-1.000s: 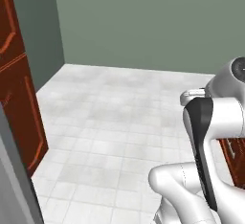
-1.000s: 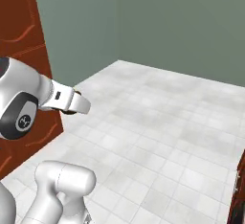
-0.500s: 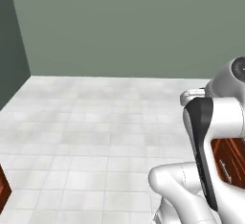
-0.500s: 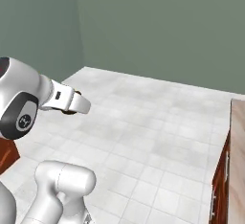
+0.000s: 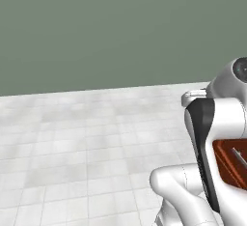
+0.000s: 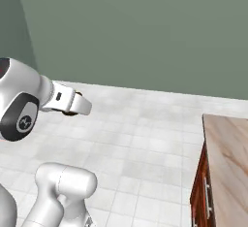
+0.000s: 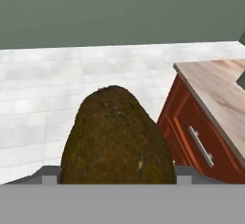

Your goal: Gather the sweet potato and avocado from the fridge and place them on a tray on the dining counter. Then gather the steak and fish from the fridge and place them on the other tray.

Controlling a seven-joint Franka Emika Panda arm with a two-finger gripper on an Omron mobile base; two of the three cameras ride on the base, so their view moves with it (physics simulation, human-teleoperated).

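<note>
A: Where is the avocado?

B: In the hand view it sits low in the middle of the frame, a dark brown-green, rough-skinned lump right up against the camera, its narrower end pointing up the picture. Its long axis seems to run along the line of the hand.

A: And the fingers?

B: Their tips are visible on either side of the fruit's base. They stand wide, and with the avocado lodged directly in front of the hand, they look clamped on it across its broad belly. In the right base view the gripper is at the left of the frame, a dark bit peeking out under the white wrist.

A: Where does it need to go?

B: To the brown tray on the dining bench. In the hand view the beige marbled top enters from the right, with the red-brown wood front and a silver handle below it. So the bench lies ahead and to the right of the held fruit. The right base view agrees, with the same corner at its lower right.

A: Any tray visible, or anything in one?

B: No tray is visible. A dark shape at the right edge of the hand view sits on the top, but it is cut off too much to name.

A: What lies around it?

B: Pale tiled floor and a plain grey-green wall.
</note>
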